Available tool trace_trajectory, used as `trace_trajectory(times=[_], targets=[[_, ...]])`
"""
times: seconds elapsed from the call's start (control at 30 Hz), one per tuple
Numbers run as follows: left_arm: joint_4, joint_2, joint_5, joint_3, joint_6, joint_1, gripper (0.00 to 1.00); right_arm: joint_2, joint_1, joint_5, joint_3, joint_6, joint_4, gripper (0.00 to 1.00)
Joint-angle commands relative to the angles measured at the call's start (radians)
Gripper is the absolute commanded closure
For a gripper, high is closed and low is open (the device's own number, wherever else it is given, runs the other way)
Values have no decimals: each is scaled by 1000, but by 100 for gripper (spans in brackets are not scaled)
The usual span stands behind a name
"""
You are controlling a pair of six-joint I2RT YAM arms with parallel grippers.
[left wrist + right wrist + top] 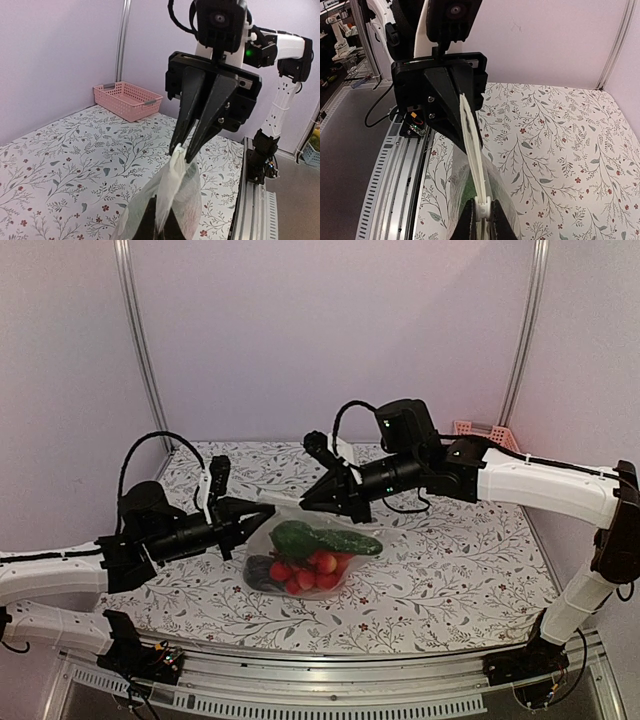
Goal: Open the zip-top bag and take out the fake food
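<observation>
The clear zip-top bag (264, 540) hangs stretched between my two grippers above the floral table. The fake food (312, 570) rests in its bottom: several red pieces, two green pieces (322, 539) and a dark one. My left gripper (257, 513) is shut on the bag's left top corner; in its wrist view its fingers (161, 214) pinch the plastic. My right gripper (306, 503) is shut on the white zip slider (482, 210) on the zip strip (470, 135); its own fingers (482, 207) clamp it. The strip runs up to the left gripper (465, 131).
A pink slatted basket (484, 432) stands at the back right corner and also shows in the left wrist view (127, 100). Metal frame posts rise at the back corners. The table's aluminium rail (405, 165) runs along the near edge.
</observation>
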Motion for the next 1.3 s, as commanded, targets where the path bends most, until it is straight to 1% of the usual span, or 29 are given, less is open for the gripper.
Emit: trace_trajectory(times=[0.0, 0.17, 0.37, 0.63, 1.03, 1.27], targets=[[119, -52, -50, -40, -46, 42, 100, -14, -18, 27, -34, 1, -35, 99], [148, -60, -53, -68, -77, 82, 100, -31, -31, 30, -72, 11, -37, 99], [129, -94, -89, -79, -102, 120, 100, -53, -52, 35, -116, 25, -36, 99], [110, -150, -113, -110, -152, 206, 100, -96, -76, 60, -174, 38, -37, 99], [98, -200, -149, -148, -200, 274, 100, -139, -102, 104, -236, 59, -39, 99], [108, -193, -122, -154, -232, 337, 100, -176, -112, 130, -301, 86, -40, 99]])
